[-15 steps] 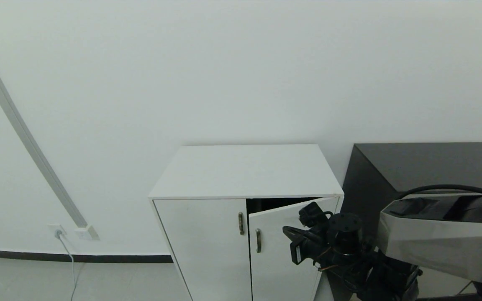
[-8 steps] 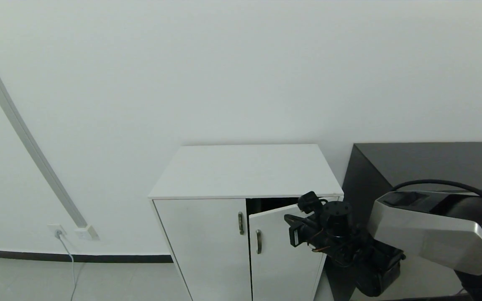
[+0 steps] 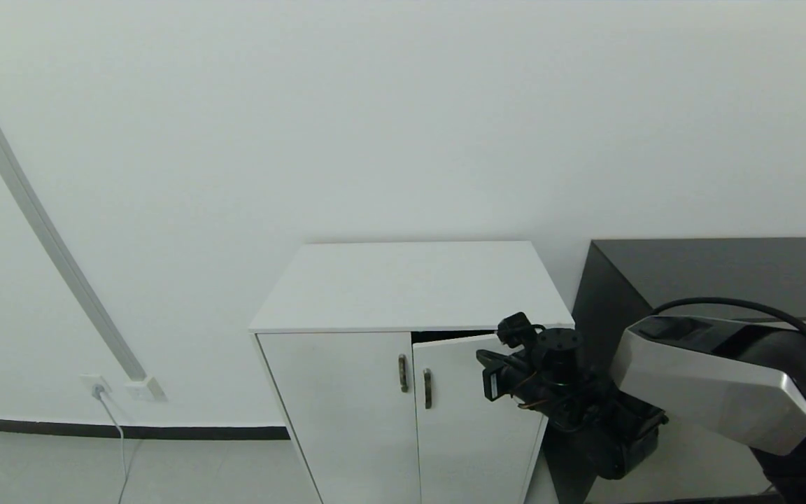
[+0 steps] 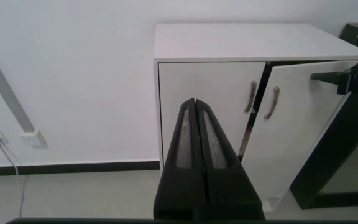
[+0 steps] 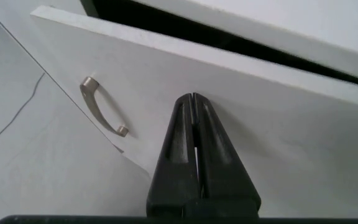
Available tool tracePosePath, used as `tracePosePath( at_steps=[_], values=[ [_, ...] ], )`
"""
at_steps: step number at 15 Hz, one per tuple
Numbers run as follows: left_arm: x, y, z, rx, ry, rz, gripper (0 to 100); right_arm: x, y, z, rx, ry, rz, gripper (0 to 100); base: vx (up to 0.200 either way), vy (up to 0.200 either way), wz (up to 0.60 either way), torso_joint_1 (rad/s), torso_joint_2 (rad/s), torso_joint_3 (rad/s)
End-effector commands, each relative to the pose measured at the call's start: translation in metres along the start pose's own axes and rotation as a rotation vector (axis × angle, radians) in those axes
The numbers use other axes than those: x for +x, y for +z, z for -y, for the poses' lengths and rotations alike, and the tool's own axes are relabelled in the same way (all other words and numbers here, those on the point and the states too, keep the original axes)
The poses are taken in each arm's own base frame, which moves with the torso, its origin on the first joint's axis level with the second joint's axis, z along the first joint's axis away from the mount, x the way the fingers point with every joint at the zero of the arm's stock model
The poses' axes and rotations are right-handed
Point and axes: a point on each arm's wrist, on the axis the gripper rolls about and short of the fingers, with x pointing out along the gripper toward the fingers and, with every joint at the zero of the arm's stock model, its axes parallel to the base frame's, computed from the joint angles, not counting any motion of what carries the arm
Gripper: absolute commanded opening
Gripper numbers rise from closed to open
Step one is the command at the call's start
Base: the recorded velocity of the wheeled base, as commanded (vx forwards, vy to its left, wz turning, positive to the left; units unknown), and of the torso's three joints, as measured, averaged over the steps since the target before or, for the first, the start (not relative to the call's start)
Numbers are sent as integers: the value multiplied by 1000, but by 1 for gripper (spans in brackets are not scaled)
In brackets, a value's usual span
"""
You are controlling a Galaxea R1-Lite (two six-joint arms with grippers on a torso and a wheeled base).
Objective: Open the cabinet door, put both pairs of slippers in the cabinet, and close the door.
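The white cabinet (image 3: 410,287) stands against the wall, its left door flat shut and its right door (image 3: 473,427) ajar by a narrow dark gap along the top. My right gripper (image 3: 488,372) is shut, its tips against the outer face of the right door (image 5: 278,93), a little way from the metal handle (image 5: 104,115). My left gripper (image 4: 195,102) is shut on nothing and hangs well back from the cabinet (image 4: 241,40), facing its left door. From there the right door (image 4: 297,130) and the right gripper (image 4: 328,78) pressing on it also show.
A dark table (image 3: 711,273) stands directly right of the cabinet. On the wall to the left are a slanted cable duct (image 3: 39,224) and a socket with a cord (image 3: 99,388) running down to the pale floor (image 3: 165,469).
The right gripper has moved in toward the cabinet, and the right door has swung from clearly open to almost shut. The left door has stayed still.
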Motion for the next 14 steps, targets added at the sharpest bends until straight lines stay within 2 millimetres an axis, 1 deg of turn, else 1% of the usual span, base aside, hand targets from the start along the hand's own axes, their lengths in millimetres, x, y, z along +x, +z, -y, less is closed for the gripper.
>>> tracePosePath(
  at_steps=[1, 3, 8, 11, 14],
  values=[
    [0, 0, 0, 0, 0, -1, 0, 1, 1, 0, 0, 0, 6, 0, 0, 0, 0, 0, 0, 0],
    [0, 0, 0, 0, 0, -1, 0, 7, 3, 1, 0, 0, 8, 0, 0, 0, 0, 0, 0, 0],
    [0, 0, 0, -2, 0, -1, 0, 9, 5, 6, 2, -12, 18, 0, 0, 0, 0, 0, 0, 0],
    [0, 0, 0, -2, 0, -1, 0, 12, 1, 11, 4, -21, 15, 0, 0, 0, 0, 0, 0, 0],
    [0, 0, 0, -2, 0, -1, 0, 13, 1, 11, 2, -21, 15, 0, 0, 0, 0, 0, 0, 0]
  ],
)
